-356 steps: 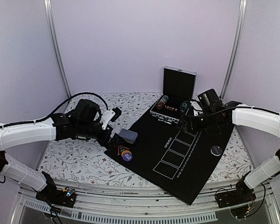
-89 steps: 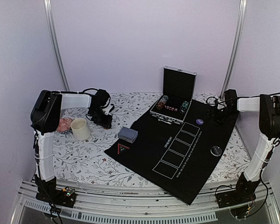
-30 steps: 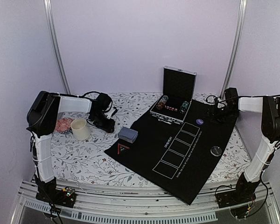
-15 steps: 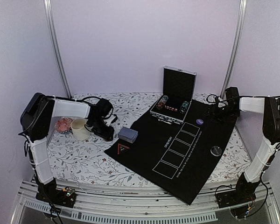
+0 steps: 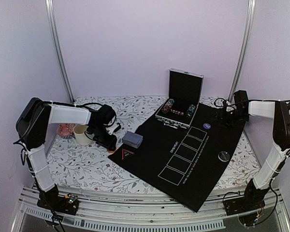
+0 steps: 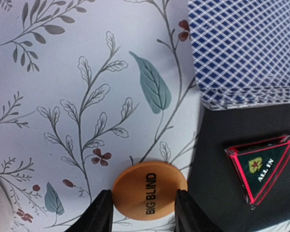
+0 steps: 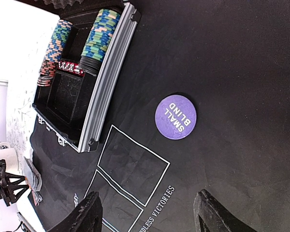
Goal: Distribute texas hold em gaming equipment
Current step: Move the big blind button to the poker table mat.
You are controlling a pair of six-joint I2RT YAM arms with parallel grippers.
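1. Hold'em equipment, top view: card deck (image 5: 132, 139) sits at the black mat's (image 5: 183, 164) left corner, with the left gripper (image 5: 108, 140) low just left of it.
2. Left wrist view: fingers (image 6: 99, 215) are closed on the orange BIG BLIND button (image 6: 149, 190) at the mat edge. The step is probably placement, so the next move calls for a lift and a rightward carry.
3. Right wrist view: right gripper (image 7: 145, 212) is spread and empty above the mat. The purple SMALL BLIND button (image 7: 175, 116) lies near the chip case (image 7: 82, 92).

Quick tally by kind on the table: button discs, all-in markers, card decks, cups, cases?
Button discs: 3 (orange disc, purple disc, black disc)
All-in triangle: 1
Card deck: 1
Cup: 1
Chip case: 1
Total: 7
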